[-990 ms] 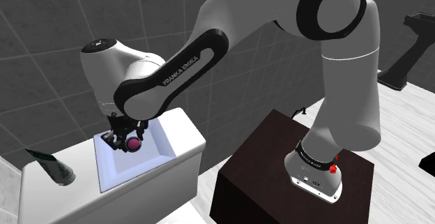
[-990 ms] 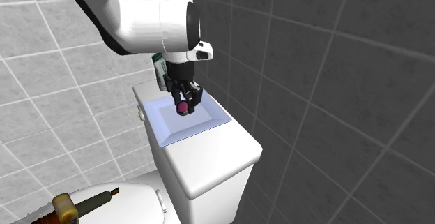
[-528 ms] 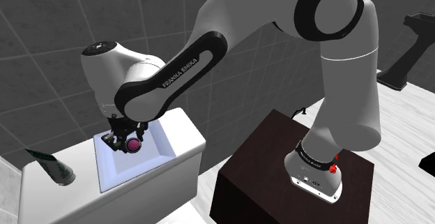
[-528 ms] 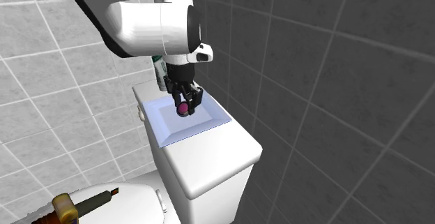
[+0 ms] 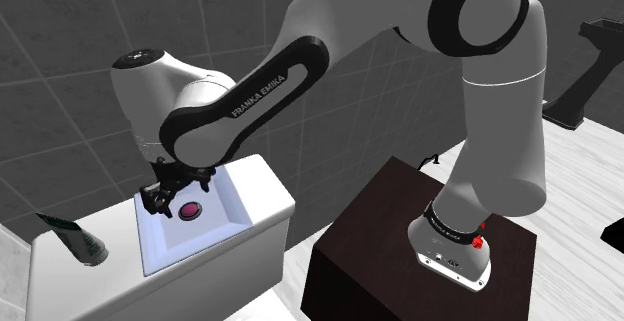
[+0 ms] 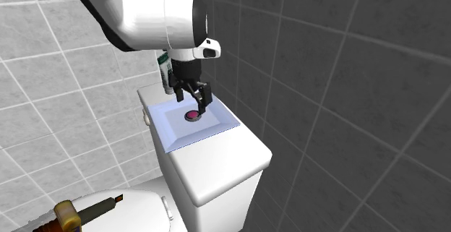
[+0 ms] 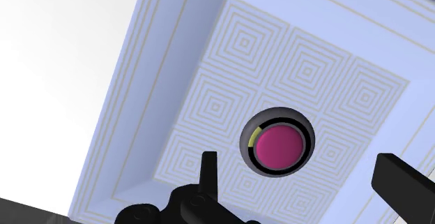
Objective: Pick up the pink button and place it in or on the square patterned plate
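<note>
1. Wrist view: pink button (image 7: 277,148), black-ringed, lies flat in the well of the square patterned plate (image 7: 160,62), which is pale blue w/ concentric-square lines.
2. Gripper (image 7: 300,170) is directly over the button. Fingers (image 7: 208,167) are spread wide, one on either side, not touching it & holding nothing.
3. Shoulder view: gripper (image 5: 172,197) points down over plate (image 5: 150,251), w/ button (image 5: 190,210) just beside the fingertips. Arm rises from stand (image 5: 380,249), bends over & slopes down toward view's left.
4. Second exterior view: button (image 6: 192,115) rests on plate (image 6: 170,136), gripper (image 6: 192,102) just above & clear of it.
5. Plate sits on white toilet tank (image 5: 270,204). Tube (image 5: 75,237) stands on the tank too, apart from plate, toward shoulder view's left.
</note>
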Tool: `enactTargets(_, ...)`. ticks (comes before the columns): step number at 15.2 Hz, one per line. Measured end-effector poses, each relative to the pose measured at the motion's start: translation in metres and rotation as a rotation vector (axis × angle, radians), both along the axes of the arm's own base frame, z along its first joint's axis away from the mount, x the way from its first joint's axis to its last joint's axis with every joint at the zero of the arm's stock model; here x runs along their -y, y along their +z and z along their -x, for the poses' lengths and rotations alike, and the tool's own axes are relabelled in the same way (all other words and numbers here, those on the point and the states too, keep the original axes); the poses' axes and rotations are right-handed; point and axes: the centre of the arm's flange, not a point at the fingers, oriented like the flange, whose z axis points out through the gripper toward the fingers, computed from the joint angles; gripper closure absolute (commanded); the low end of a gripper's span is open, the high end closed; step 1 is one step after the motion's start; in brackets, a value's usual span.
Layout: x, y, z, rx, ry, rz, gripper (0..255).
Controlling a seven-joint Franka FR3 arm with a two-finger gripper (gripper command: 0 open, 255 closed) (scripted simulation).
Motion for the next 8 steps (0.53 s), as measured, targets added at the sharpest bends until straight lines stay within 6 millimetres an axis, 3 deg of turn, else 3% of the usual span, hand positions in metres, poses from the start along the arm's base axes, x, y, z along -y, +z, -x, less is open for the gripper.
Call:
enactTargets(3, 0.0, 0.028, 0.0, 0.001, 0.0, 0.0, 0)
enactTargets(8, 0.002, 0.034, 0.0, 0.0, 0.0, 0.0, 0)
